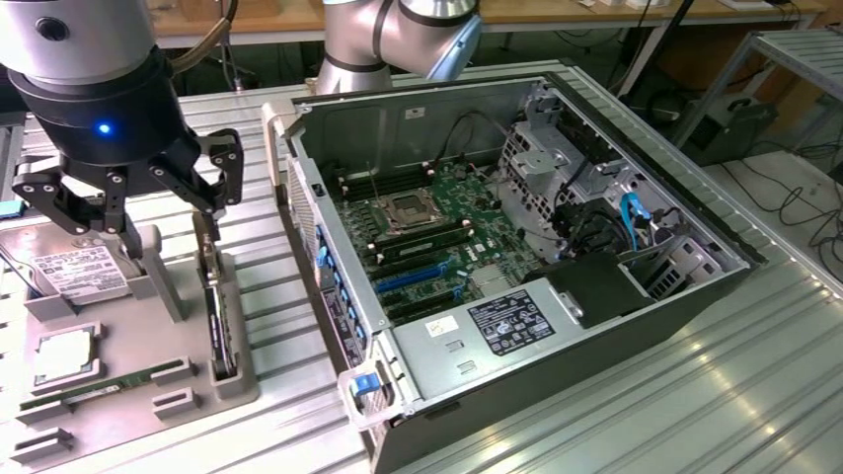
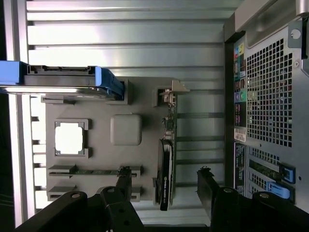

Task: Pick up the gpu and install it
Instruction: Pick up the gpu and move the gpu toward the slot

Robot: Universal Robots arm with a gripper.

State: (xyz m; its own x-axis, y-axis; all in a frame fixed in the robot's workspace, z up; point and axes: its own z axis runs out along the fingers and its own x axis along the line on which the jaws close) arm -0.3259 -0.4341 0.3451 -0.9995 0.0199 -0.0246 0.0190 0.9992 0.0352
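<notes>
- My pincer is spread wide and holds nothing. It hangs above the grey tray.
- The gpu stands on edge in a slot along the tray's side nearest the open computer case.
- Wrist view: my fingers flank the gpu, one on each side, not touching it.
- A hard drive and a memory stick also sit in the tray.
- Tray and case rest side by side on the ribbed metal tabletop.
</notes>
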